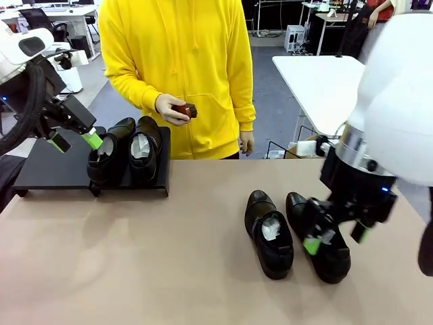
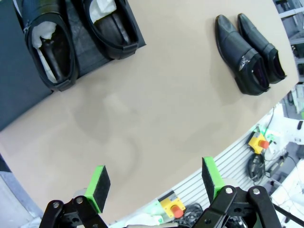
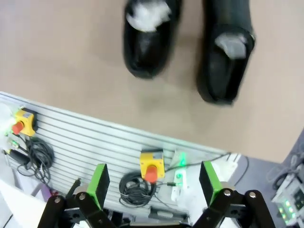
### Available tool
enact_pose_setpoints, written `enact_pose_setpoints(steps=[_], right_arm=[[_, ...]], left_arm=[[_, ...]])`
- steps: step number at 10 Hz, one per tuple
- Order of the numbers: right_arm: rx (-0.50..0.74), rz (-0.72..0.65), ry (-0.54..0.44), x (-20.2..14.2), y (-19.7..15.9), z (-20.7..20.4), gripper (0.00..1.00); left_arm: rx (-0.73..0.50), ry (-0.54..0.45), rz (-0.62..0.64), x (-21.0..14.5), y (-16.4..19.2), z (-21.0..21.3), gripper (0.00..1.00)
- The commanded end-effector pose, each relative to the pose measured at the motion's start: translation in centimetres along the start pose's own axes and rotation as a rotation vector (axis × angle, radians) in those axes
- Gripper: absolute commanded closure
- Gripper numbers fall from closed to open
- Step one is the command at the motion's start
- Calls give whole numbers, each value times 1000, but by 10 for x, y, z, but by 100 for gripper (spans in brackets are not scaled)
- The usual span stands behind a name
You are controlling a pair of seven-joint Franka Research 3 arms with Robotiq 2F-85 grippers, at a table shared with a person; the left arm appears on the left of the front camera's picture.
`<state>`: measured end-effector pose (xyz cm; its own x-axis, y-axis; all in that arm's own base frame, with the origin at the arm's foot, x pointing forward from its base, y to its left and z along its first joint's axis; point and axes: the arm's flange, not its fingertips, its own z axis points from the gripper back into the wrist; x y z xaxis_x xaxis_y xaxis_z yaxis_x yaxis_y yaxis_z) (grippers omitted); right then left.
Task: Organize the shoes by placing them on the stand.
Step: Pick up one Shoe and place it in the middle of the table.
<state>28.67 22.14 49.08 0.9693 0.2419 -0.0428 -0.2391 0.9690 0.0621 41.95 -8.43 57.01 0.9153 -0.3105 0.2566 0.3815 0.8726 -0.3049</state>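
Shoes were split between two places: one pair stood on the stand [image 1: 51, 169] at the far left, and two lay loose on the surface [image 1: 169, 271] at the right. The loose left shoe [image 1: 269, 233] and the loose right shoe [image 1: 333, 261] lay side by side, almost touching. Their long axes ran near to far, with toes toward the person and heels toward the near edge, leaning a little left. The right claw [image 1: 336, 239] hung wide and empty high above the table, on the near side of the loose shoes. In the right wrist view both heels lay well beyond the green pads [image 3: 99, 183]. That arm was plainly the nearer one for this pair, and the stand lay well apart to the far left.

On the stand, the left shoe [image 1: 108, 159] and the right shoe [image 1: 144, 152] filled the right half, each stuffed with white paper, and the left half was bare. The left claw [image 1: 76, 141] hovered wide and empty high up toward the near edge, clear of the stand. To my eye the bare half was where the loose pair should go
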Motion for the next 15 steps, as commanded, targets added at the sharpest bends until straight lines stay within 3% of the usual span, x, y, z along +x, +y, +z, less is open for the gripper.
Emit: enact_pose_setpoints(steps=[1, 3, 5, 11, 12, 13, 15], right_arm=[[8, 30, -48, 45, 39, -15, 0], [-102, -21, -85, 81, 61, -38, 0], [-136, -95, -43, 116, 45, -65, 0], [-62, -221, -55, 129, 4, -93, 0], [-62, -245, -63, 129, -2, -96, 2], [-66, -256, -67, 127, -4, -96, 17], [-72, -266, -49, 126, -5, -99, 17]], left_arm=[[10, 3, 10, 1, 0, 2, 0], [10, 3, 10, 1, 0, 2, 0], [10, 3, 10, 1, 0, 2, 0], [10, 3, 10, 1, 0, 2, 0], [10, 3, 10, 1, 0, 2, 0], [10, 3, 10, 1, 0, 2, 0], [10, 3, 10, 1, 0, 2, 0]])
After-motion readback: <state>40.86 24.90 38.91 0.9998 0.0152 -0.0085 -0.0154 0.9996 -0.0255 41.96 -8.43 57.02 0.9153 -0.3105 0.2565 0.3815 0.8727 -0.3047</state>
